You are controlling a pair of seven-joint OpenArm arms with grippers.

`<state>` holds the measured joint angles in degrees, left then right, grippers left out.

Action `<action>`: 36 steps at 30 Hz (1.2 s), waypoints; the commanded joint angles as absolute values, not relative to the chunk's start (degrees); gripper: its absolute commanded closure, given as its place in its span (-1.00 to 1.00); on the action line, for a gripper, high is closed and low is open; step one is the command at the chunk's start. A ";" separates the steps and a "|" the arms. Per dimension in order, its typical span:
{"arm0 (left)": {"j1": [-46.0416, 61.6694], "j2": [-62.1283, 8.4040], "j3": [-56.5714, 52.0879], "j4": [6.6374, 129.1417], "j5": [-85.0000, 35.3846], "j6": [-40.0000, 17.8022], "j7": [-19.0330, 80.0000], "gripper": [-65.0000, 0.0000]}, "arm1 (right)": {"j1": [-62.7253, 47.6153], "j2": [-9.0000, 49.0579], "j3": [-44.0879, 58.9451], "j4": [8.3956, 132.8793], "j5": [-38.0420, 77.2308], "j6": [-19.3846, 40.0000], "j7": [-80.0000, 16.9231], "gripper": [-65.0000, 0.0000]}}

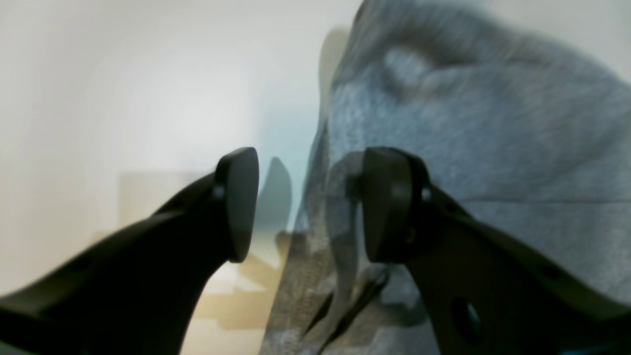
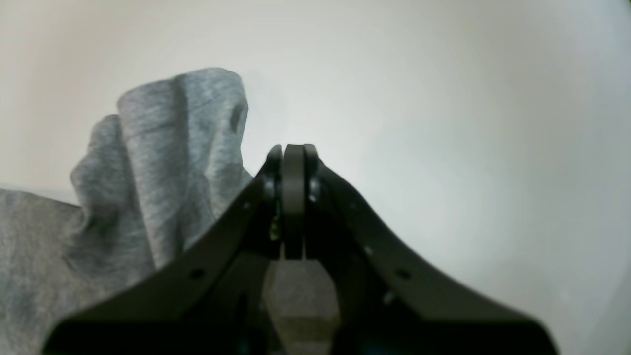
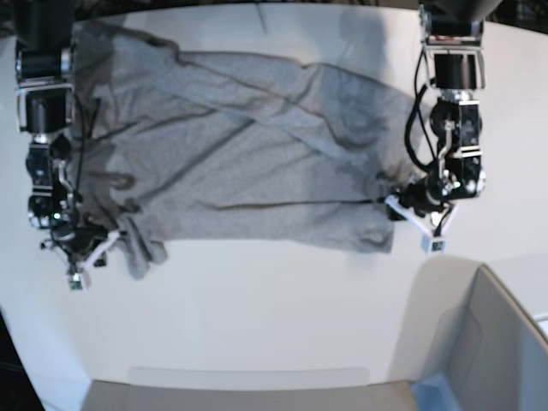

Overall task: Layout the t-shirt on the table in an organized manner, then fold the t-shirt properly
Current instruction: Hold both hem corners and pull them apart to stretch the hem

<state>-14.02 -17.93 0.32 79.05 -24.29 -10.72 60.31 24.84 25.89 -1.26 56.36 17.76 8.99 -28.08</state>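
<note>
Grey t-shirt [image 3: 248, 154] lies spread and wrinkled on the white table [image 3: 274, 308]. My left gripper [image 1: 310, 204] is partly open at its edge — holding nothing. My right gripper [image 2: 293, 197] is closed, beside the cloth — nothing visibly between its pads.

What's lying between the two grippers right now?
The t-shirt lies spread and wrinkled across the table between the left gripper and right gripper; nothing else lies there. The base view shows it.
</note>
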 commanded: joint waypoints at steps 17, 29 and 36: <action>-16.04 -17.89 0.48 79.96 -25.19 -11.38 58.77 0.06 | 25.71 27.21 -0.92 57.45 17.71 9.01 -26.68 1.00; -18.15 -16.22 0.13 74.07 -25.19 -18.42 59.03 0.42 | 25.71 27.12 -0.92 57.54 17.71 9.01 -26.68 1.00; -18.24 -16.22 -0.04 74.33 -25.10 -18.86 58.86 1.00 | 25.71 27.21 -0.92 57.54 17.71 9.01 -26.68 1.00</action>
<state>-16.82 -15.70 0.32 73.23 -24.93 -18.74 59.70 23.97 26.15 -1.26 56.31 17.74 8.99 -28.08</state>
